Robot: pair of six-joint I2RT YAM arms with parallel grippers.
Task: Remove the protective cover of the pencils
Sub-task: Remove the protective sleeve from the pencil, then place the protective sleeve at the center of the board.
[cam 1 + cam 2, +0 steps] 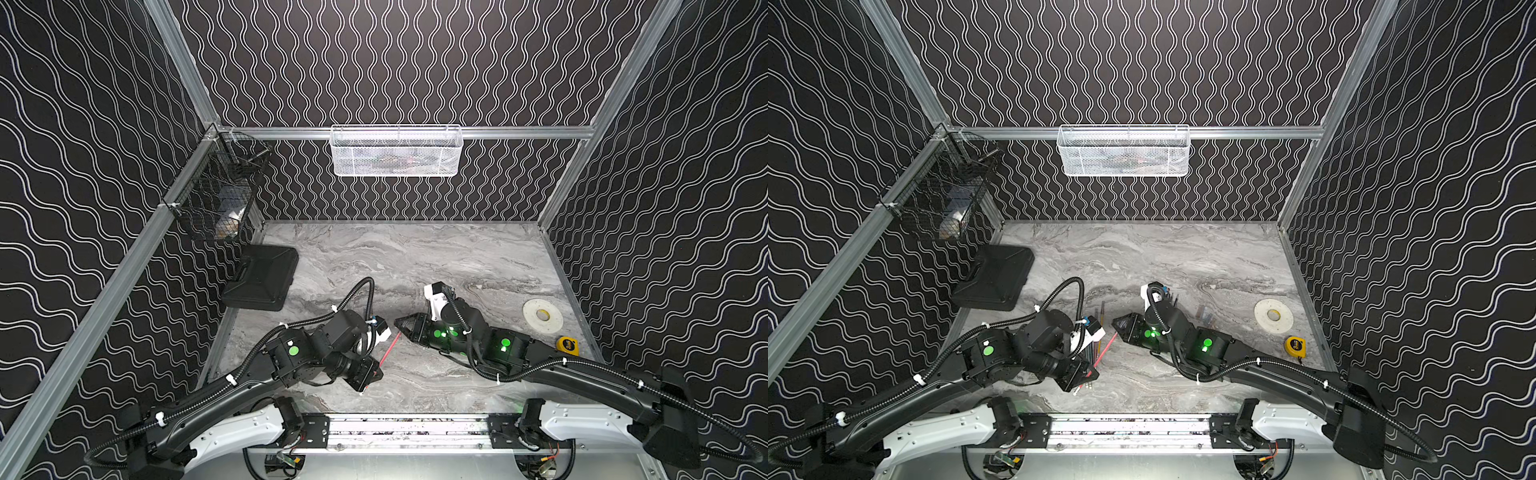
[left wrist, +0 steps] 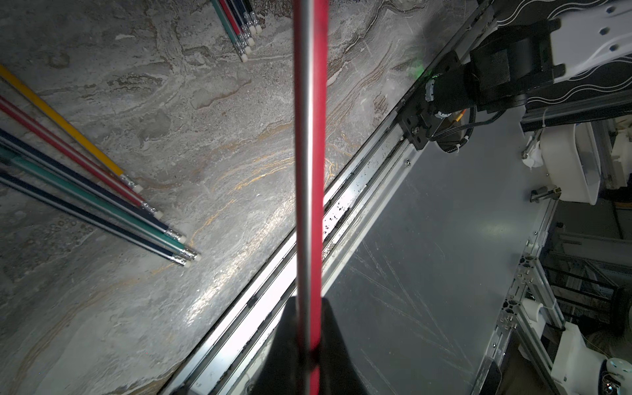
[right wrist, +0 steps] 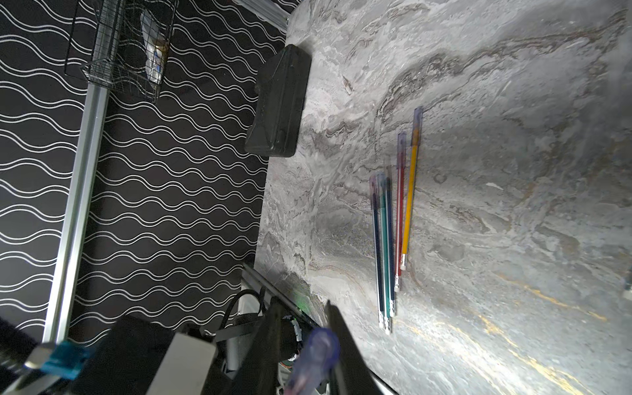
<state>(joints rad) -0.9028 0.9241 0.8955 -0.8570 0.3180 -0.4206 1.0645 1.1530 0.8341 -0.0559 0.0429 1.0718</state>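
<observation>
My left gripper (image 2: 309, 307) is shut on a red pencil (image 2: 309, 154) and holds it off the table; in both top views the pencil (image 1: 388, 351) (image 1: 1106, 349) slants from that gripper (image 1: 372, 374) toward my right gripper (image 1: 398, 323). In the right wrist view a translucent purple protective cover (image 3: 319, 345) on the pencil's tip sits between the right gripper's (image 3: 301, 304) fingers, which stand close on both sides of it. Several more pencils (image 3: 390, 239) lie side by side on the marble table with purple covers on their far ends. Other pencils (image 2: 85, 191) (image 2: 239, 27) show their pale eraser ends.
A black case (image 1: 262, 276) lies at the table's left. A white tape roll (image 1: 542, 315) and a yellow tape measure (image 1: 567, 345) sit at the right. A white mesh basket (image 1: 395, 151) and a black wire basket (image 1: 216, 187) hang on the walls. A metal rail (image 1: 407, 428) runs along the front.
</observation>
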